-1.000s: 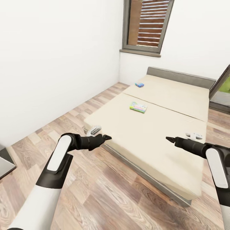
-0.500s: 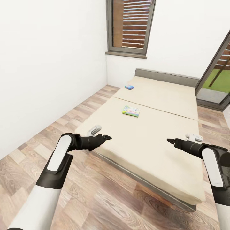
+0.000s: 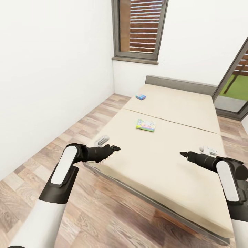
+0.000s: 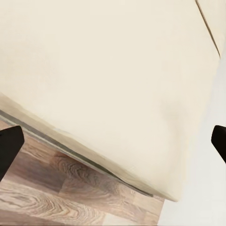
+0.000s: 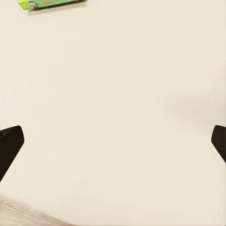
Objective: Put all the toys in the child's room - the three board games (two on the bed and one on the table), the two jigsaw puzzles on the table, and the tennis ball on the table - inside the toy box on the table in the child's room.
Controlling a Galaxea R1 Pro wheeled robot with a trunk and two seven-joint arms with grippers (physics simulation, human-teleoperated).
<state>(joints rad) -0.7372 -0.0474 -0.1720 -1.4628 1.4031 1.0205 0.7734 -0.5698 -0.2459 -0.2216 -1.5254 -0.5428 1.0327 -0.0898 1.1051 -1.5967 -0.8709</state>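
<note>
Head view shows both grippers, left (image 3: 116,148) and right (image 3: 181,154), held over the bed (image 3: 179,113) with jaws wide and empty, probably ready for the nearer board game (image 3: 145,125).

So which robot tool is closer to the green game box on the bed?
Left, though not by much. The left tool sits short of the green-edged board game near the bed's seam; the right tool hangs further off, over the mattress.
</note>
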